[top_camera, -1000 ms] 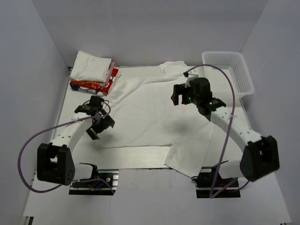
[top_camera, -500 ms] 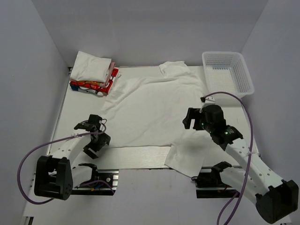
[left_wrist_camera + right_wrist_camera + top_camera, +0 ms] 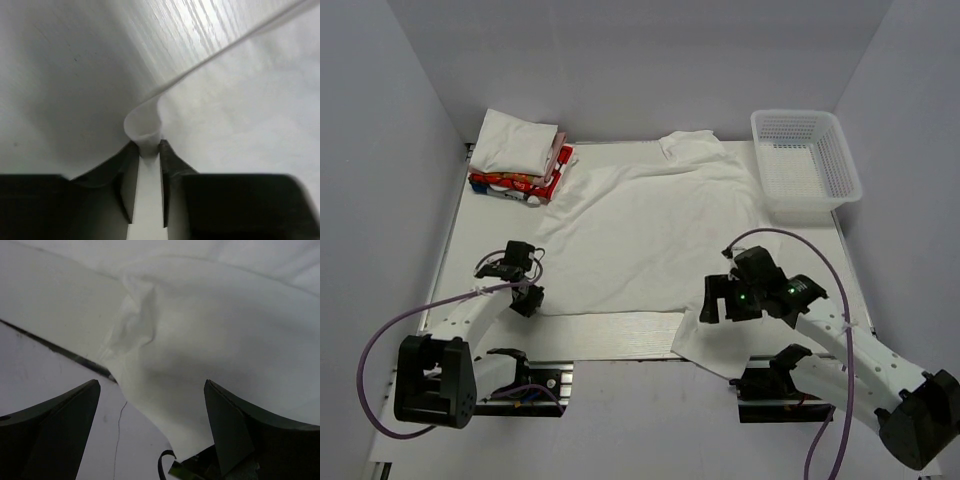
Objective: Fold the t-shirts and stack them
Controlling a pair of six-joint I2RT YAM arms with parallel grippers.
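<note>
My left arm [image 3: 460,310] and right arm [image 3: 865,350] are white with black joints, each trailing a purple cable [image 3: 364,350].

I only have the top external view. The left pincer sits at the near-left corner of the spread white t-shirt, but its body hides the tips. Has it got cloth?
Observer: Yes. The left wrist camera shows the left pincer with a small upright fold of the spread t-shirt pinched between its jaws.
Operator: And the right one, is it on the sleeve?
Observer: No. The right pincer stands wide open above the sleeve, with nothing between its jaws.
Operator: Is the sleeve flat there?
Observer: Not quite. The right wrist view shows a crumpled pucker near its edge.
</note>
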